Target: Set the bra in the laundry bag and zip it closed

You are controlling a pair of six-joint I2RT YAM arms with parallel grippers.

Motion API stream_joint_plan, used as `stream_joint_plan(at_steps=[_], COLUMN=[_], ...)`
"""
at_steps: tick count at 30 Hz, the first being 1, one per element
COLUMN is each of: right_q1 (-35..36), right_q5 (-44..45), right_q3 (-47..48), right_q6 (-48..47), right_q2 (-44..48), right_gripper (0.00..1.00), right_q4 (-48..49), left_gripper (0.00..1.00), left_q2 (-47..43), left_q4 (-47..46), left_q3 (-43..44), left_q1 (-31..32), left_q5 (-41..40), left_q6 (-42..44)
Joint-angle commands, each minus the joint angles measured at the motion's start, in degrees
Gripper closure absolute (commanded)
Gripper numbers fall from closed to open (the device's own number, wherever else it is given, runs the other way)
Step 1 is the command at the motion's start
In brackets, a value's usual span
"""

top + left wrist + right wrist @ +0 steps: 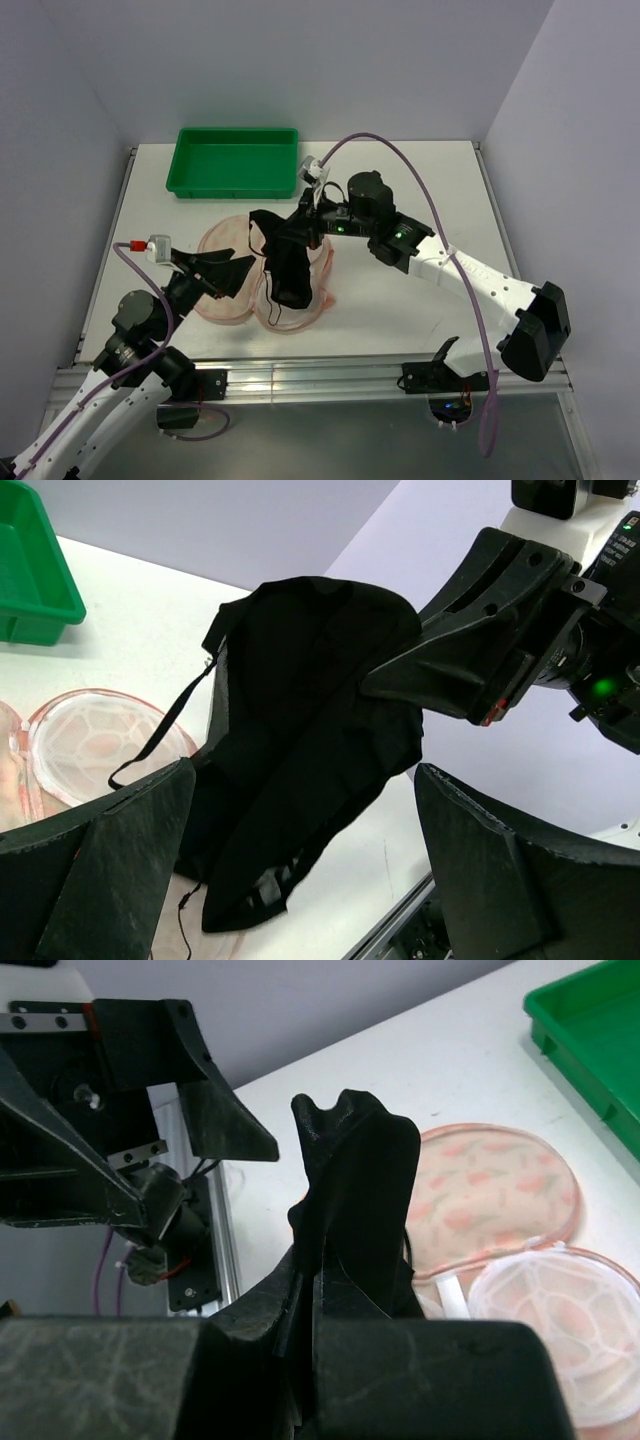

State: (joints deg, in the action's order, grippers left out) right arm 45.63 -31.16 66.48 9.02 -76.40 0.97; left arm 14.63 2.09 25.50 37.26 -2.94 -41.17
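Our right gripper [292, 228] pinches the top end of the bra [286, 268], which hangs lengthwise from the jaws, its lower end reaching the open laundry bag [222, 240] below. Our left gripper [235, 272], jaws spread and holding nothing, sits over the bag's left half, the nearer arm to its rim.

Clad in white shells [480, 280], jointed in black, tipped with black fingers [110, 870]; trailing lilac cables [420, 180]; lit by a green LED [603, 688]; capped by a red plug [136, 243].
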Motion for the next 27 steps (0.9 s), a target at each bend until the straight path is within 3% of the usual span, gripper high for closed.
stream_joint_plan(at_steps=[1, 20, 27], right_q1=[-0.01, -0.19, -2.82], right_q5=[-5.13, -16.04, -16.65], right_q3=[-1.52, -6.36, -7.07], right_q6=[2.75, 13.13, 14.71], right_q2=[-2.08, -3.49, -11.65], right_gripper=[1.0, 1.0, 1.0], right_q4=[5.96, 19.77, 22.14], left_gripper=[0.02, 0.04, 0.05], left_q2=[0.57, 1.27, 1.89], left_q4=[0.2, -0.77, -1.56], left_q3=[1.75, 0.87, -0.27], left_q1=[-0.17, -0.17, -0.17], left_q5=[-0.75, -1.1, -0.58], left_q6=[1.0, 1.53, 1.27])
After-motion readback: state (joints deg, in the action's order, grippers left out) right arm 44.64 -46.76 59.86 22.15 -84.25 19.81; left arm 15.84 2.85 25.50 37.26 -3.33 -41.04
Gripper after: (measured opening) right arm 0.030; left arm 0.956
